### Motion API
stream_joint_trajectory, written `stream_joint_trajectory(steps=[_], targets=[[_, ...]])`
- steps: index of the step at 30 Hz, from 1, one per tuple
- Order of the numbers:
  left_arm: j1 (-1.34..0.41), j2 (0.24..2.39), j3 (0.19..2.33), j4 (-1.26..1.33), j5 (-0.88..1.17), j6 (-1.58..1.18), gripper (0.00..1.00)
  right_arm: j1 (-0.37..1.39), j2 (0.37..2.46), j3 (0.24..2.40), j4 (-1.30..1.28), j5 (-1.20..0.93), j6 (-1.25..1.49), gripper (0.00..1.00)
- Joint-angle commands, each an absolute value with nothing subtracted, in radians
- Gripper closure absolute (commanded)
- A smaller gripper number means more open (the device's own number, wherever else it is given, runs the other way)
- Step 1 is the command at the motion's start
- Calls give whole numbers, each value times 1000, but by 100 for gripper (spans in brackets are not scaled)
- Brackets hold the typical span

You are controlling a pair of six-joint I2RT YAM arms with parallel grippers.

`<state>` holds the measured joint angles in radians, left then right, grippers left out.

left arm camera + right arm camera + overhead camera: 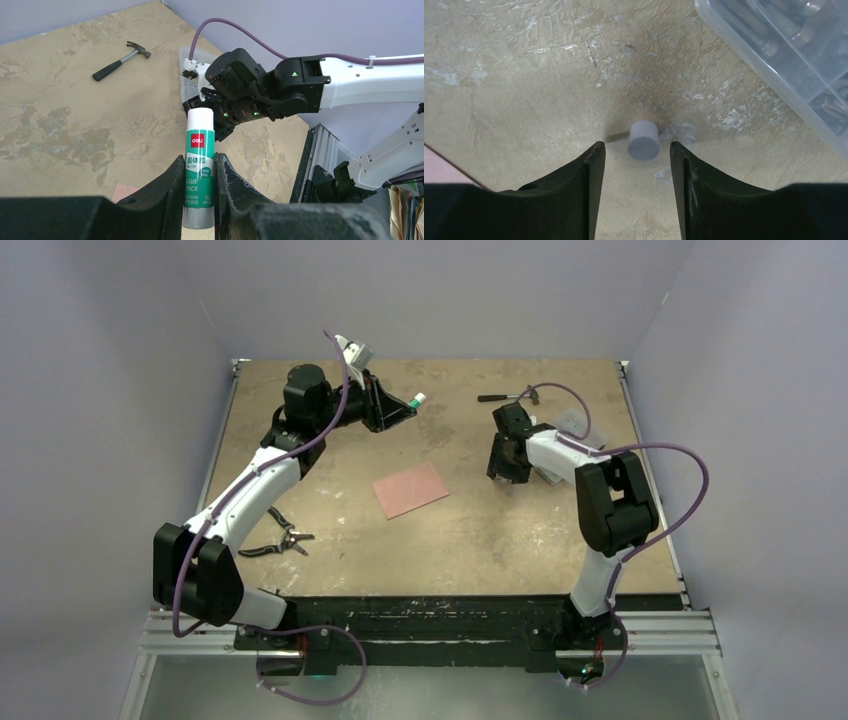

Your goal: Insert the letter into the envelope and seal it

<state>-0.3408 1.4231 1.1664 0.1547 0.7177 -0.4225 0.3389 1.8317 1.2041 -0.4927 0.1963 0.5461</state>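
Centring the half-open right fingers (pixel 589 190), which straddle the small grey cap (pixel 643 140) on the worktop (pixel 450 550) without touching it, looks key before pinching it square to recap the glue stick (pixel 199 165) clamped in the left fingers (pixel 170 195); envelope (pixel 410 490) lies flat mid-worktop, apart from both.

Both arms: white links (pixel 243 500), black joints (pixel 612 505), purple cables (pixel 216 20) (looping loosely); black curved fingers (pixel 586 195).

The envelope (pixel 411 490), a salmon-pink paper rectangle, lies flat at the middle of the table (pixel 480 540), turned askew, flap not discernible.
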Motion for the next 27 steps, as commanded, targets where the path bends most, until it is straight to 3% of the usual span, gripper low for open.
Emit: stream_joint_trajectory(steps=[1, 8, 13, 18, 23, 27], targets=[[-339, 1417, 1180, 179, 718, -405, 100, 333, 1840, 1259, -473, 256, 522, 48], [-339, 1417, 1173, 182, 721, -407, 100, 333, 1850, 1253, -454, 268, 511, 63], [-339, 1420, 1172, 189, 728, -413, 100, 333, 1847, 1244, -446, 273, 507, 68], [-342, 1422, 1166, 197, 737, -416, 100, 333, 1813, 1247, -438, 243, 485, 98], [-348, 1432, 1178, 175, 781, -365, 100, 333, 1710, 1298, -431, 22, 420, 100], [-348, 1437, 1255, 31, 866, -193, 100, 332, 1572, 1330, -344, -323, 369, 100]])
